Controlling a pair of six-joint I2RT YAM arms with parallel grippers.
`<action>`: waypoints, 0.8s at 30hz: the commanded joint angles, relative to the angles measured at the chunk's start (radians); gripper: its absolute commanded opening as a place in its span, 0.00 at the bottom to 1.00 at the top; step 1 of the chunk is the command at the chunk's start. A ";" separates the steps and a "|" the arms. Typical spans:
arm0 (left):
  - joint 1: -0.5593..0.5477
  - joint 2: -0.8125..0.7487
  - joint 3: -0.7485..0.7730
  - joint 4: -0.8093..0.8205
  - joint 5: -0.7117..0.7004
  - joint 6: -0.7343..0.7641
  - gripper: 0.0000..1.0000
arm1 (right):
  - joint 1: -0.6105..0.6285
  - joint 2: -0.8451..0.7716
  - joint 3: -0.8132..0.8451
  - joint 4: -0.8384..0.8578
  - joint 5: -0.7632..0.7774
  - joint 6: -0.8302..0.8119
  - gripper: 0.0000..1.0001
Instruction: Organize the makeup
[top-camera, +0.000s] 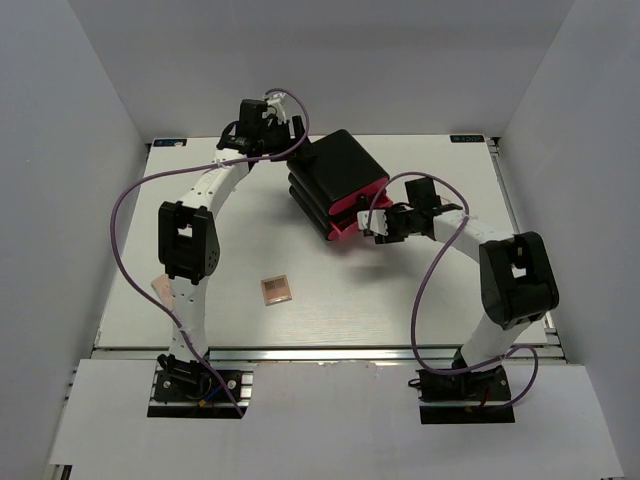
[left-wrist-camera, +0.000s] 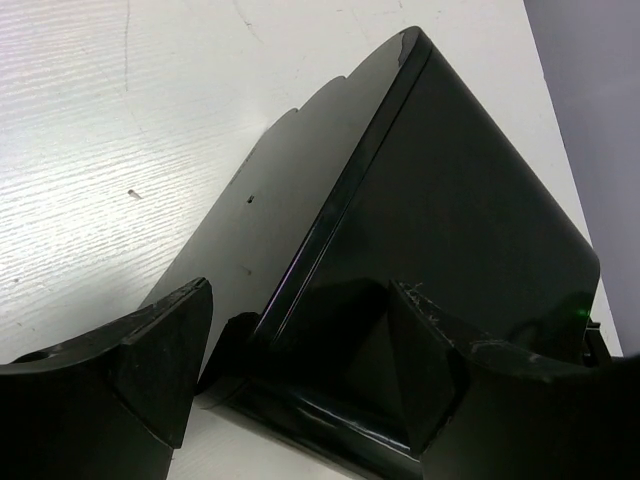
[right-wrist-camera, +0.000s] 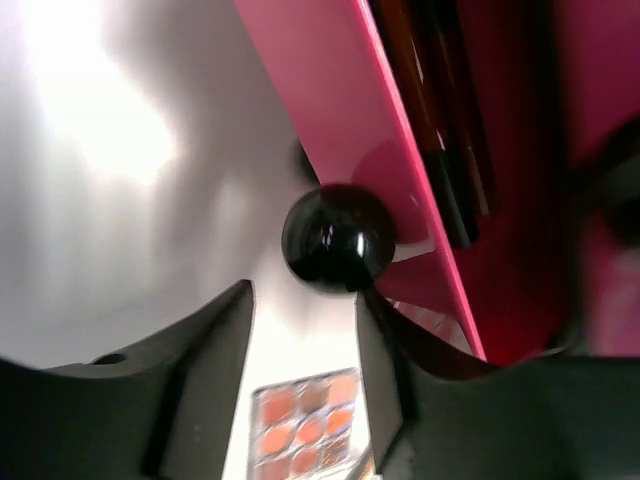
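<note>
From above, my left jaws stand at the far corner of the black box (top-camera: 340, 170), and my right jaws stand at its pink fronts, low on the near side. Square palettes lie on the table (top-camera: 420, 300), well apart from the box and not yet put away.

Through my left wrist, the jaws are spread wide with the box's (left-wrist-camera: 450, 200) glossy back corner between them. I cannot make out a firm clamp on either side, so I hold nothing here.

Through my right wrist, the jaws are parted and empty. The round black knob (right-wrist-camera: 338, 238) sits just beyond their tips on a pink drawer front (right-wrist-camera: 340, 110). Behind that front the drawer is open, with dark sticks (right-wrist-camera: 440, 130) lying inside. A palette (right-wrist-camera: 305, 425) shows on the table below.

As I judge it, the knob is smooth and round, so an off-centre close could squirt it out. With the left side unclamped, a push on the drawer could skid the box. A hard shove might also jolt the sticks.
</note>
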 joint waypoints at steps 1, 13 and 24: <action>-0.004 -0.015 -0.010 -0.016 0.044 0.012 0.79 | 0.033 0.035 0.077 0.206 0.031 0.115 0.53; -0.004 0.001 -0.005 0.021 0.017 -0.034 0.78 | 0.052 0.001 0.043 0.274 0.054 0.312 0.48; -0.004 0.013 0.010 0.048 -0.002 -0.068 0.77 | 0.039 -0.090 -0.187 0.476 0.117 1.162 0.64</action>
